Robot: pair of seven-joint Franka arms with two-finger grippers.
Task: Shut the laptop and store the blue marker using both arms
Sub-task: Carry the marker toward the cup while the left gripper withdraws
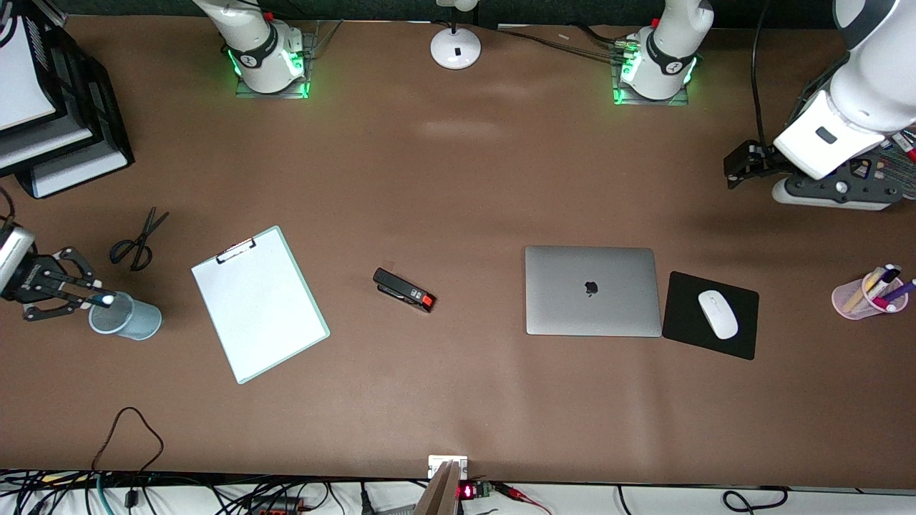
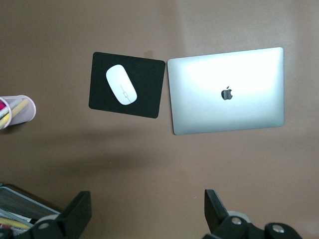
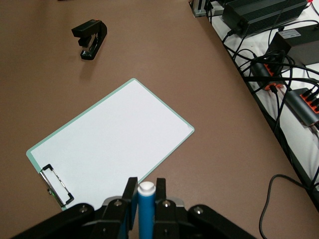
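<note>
The laptop (image 1: 591,290) lies closed on the table toward the left arm's end, its silver lid with the dark apple logo facing up; it also shows in the left wrist view (image 2: 227,90). My right gripper (image 1: 99,300) is shut on the blue marker (image 1: 104,300), held over the rim of a pale blue cup (image 1: 129,318). In the right wrist view the marker (image 3: 146,211) stands between the fingers of that gripper (image 3: 146,191), whitish end out. My left gripper (image 1: 738,166) is open and empty, high above the table; its own view (image 2: 148,205) shows bare table between the fingers.
A white clipboard (image 1: 259,302), black stapler (image 1: 404,290) and scissors (image 1: 138,239) lie mid-table. A black mouse pad (image 1: 737,336) with a white mouse (image 1: 718,313) sits beside the laptop. A pink pen cup (image 1: 855,299) and black paper trays (image 1: 64,121) stand at the table's ends.
</note>
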